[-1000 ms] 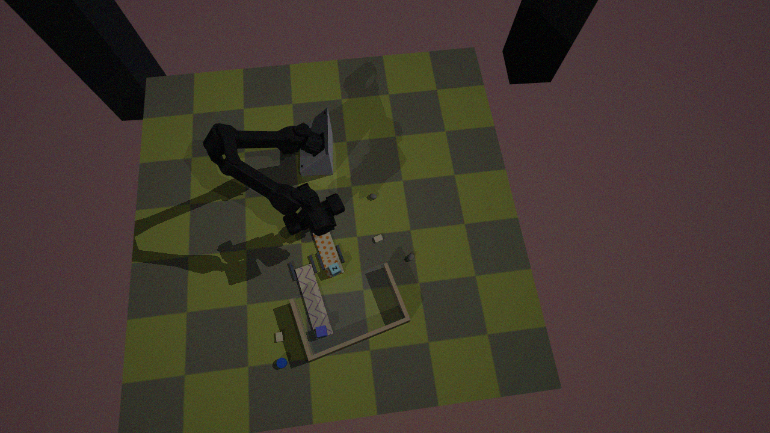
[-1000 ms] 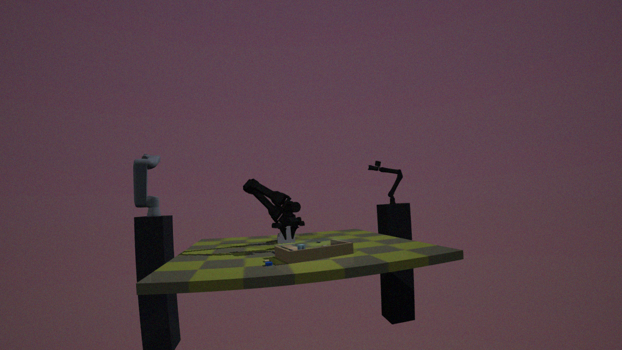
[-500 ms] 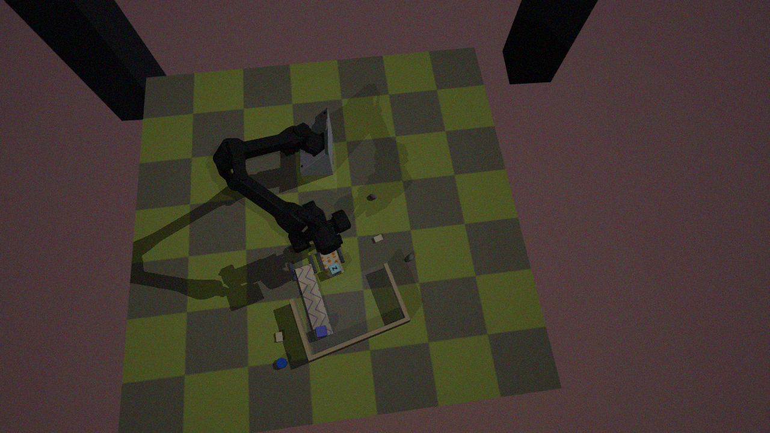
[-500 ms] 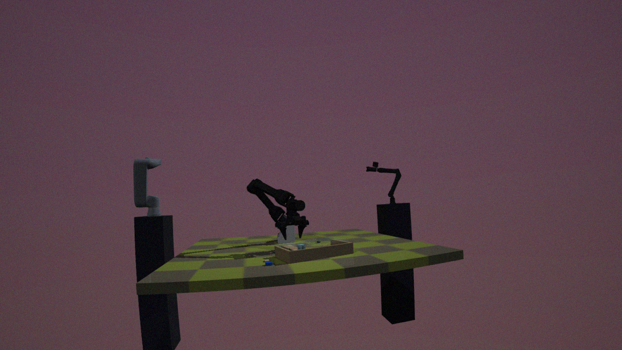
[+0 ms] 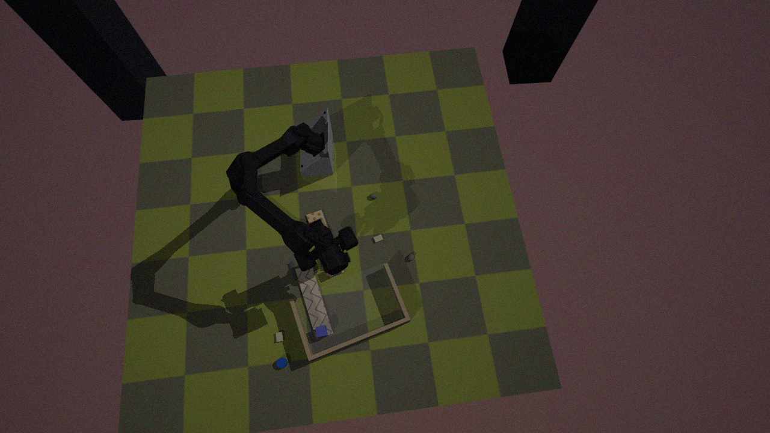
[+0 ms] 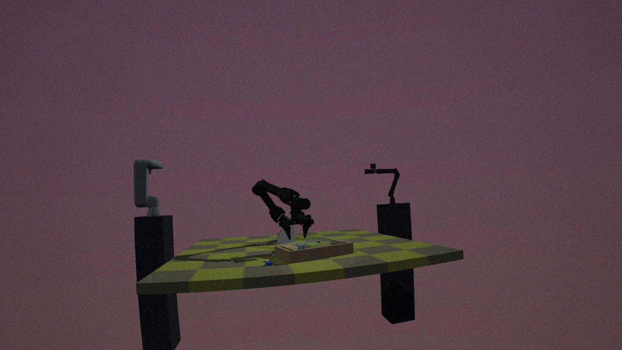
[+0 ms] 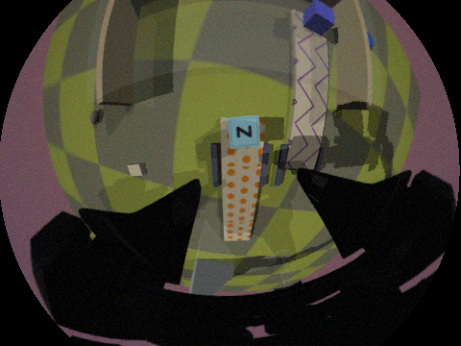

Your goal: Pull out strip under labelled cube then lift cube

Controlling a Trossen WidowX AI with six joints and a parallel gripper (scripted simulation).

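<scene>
A light blue cube labelled with a letter rests on the far end of an orange-dotted strip. The strip lies between short dark rails at the open side of a tan-walled tray. My gripper is open and empty. It hangs above the dotted strip, just short of the cube, and touches neither. In the overhead view the wrist hides the cube. A second strip with a purple zigzag lies beside it and carries a dark blue cube.
Small loose bits lie on the checkered table: a white block, two grey lumps, another white block and a blue cylinder. The arm's grey base stands behind. Dark pillars stand at the table's corners.
</scene>
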